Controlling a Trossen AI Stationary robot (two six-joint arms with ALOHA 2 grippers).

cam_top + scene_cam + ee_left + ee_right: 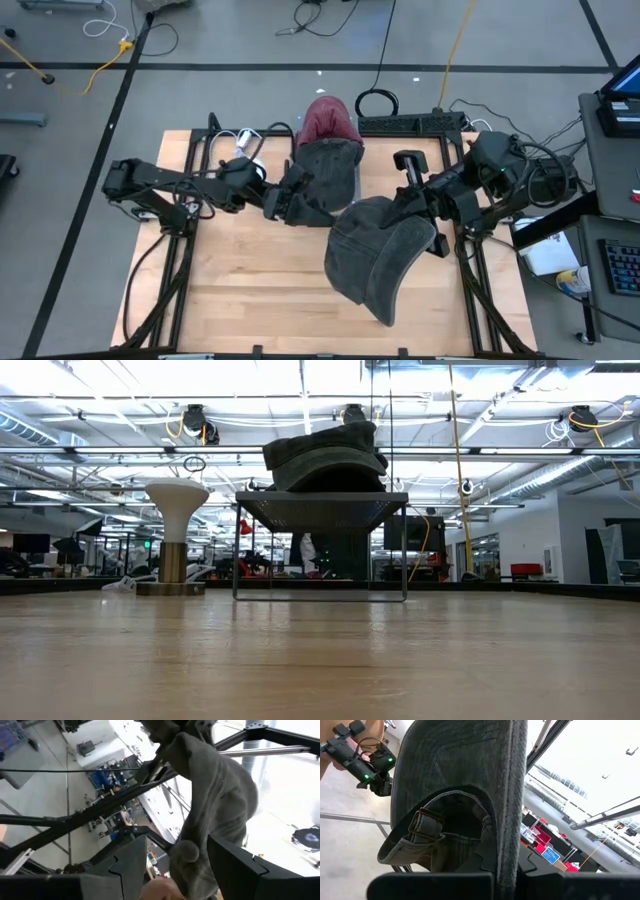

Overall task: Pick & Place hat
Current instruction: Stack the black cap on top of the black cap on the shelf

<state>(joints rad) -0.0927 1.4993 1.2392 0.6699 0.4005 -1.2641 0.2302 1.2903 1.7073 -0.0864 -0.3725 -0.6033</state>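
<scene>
Two dark grey hats are in play. One lies on a stack over a maroon hat (325, 120), on top of a wire shelf (320, 510); its side (325, 180) reaches toward my left gripper (287, 200). That gripper (177, 840) is open, with nothing between its fingers. My right gripper (425, 215) is shut on a grey strap-back cap (375, 255) over the table's right half. Neither gripper shows in the low view. My left gripper has the grey cap hanging just beyond its fingers. That cap hangs from my right gripper, apart from the stack. My right gripper pinches the cap's brim (512, 820) between its two fingers, seen edge-on in the right wrist view. The crown with its buckled back strap (425, 827) stands out beyond the fingers. The cap hangs clear of the table.
A white pedestal stand (175, 520) is at the far left of the table. Black frame bars (185, 250) run along both table sides. A person's hand holding a controller (357, 752) shows beyond the table. Bare wood (260, 290) lies toward the near edge.
</scene>
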